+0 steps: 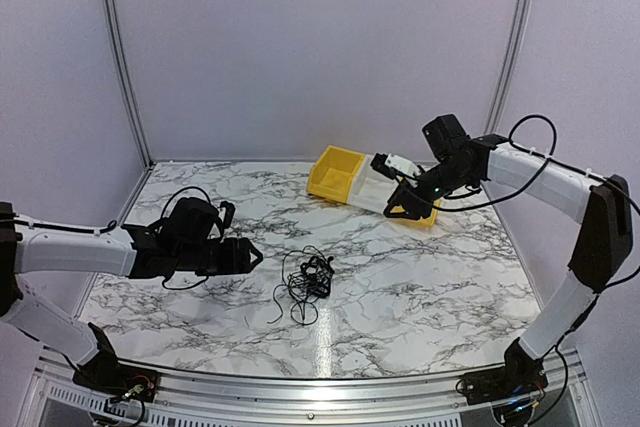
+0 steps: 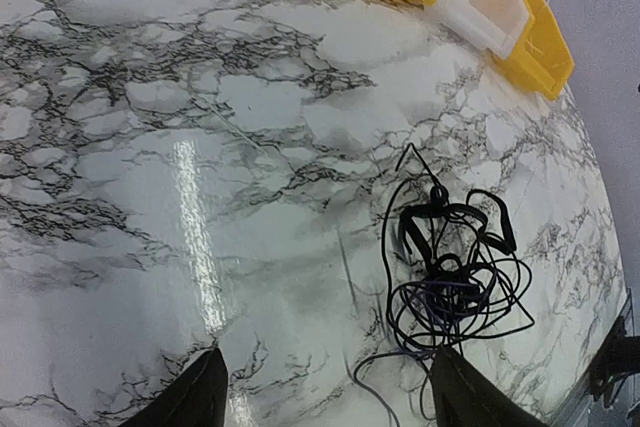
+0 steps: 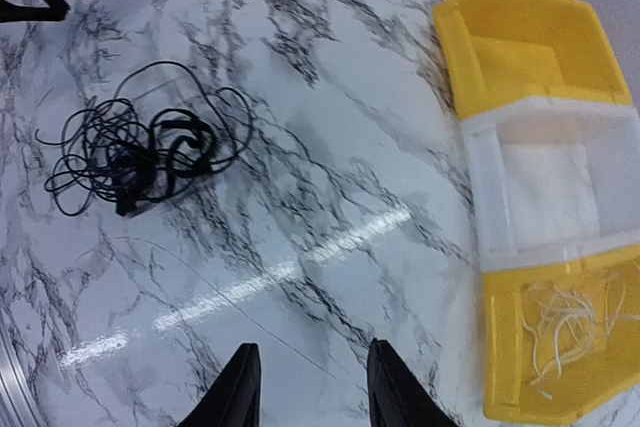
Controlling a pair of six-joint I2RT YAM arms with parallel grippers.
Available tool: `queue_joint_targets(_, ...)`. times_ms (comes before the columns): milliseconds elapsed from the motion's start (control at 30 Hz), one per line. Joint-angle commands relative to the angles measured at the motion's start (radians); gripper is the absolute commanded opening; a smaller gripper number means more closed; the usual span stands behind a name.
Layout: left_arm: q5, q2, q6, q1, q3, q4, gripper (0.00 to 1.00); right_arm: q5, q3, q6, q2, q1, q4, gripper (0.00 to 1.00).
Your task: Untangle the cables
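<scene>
I see the black cables (image 1: 310,282) clumped on the desk (image 1: 450,287), tails probably trailing toward its near edge; left claw (image 2: 330,402) and right claw (image 3: 315,392) both spread.

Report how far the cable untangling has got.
Done: the white cables are apart from the clump, in a yellow bin. The black cables lie in one knotted clump mid-table, with no strand laid out separately. In hand: nothing is gripped. The left gripper is open beside the clump, and the right gripper is open over by the bins. Left: the black cables, gripping the clump and separating every strand.
</scene>
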Motion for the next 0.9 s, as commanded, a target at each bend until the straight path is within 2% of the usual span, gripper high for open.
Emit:
queue_joint_targets(0,0.113,0.076,0.052,-0.008,0.036,-0.039,0.73,-0.087,0.04,-0.082,0.02,0.12,-0.012,0.38)
queue_joint_targets(233,0.124,0.297,0.016,-0.008,0.231,-0.053,0.72,-0.067,0.168,-0.058,0.16,0.193,-0.012,0.38)
queue_joint_targets(433,0.159,0.476,-0.047,-0.007,0.366,-0.062,0.59,-0.073,0.148,-0.04,0.155,0.207,0.008,0.38)
queue_joint_targets(600,0.188,0.567,-0.038,-0.007,0.471,-0.11,0.38,-0.061,0.118,-0.043,0.122,0.21,0.014,0.38)
queue_joint_targets(733,0.205,0.561,-0.003,-0.008,0.497,-0.113,0.14,-0.054,0.106,-0.056,0.1,0.21,0.013,0.38)
queue_joint_targets(867,0.204,0.488,0.06,-0.01,0.503,-0.1,0.03,-0.066,0.129,-0.068,0.094,0.209,0.001,0.38)
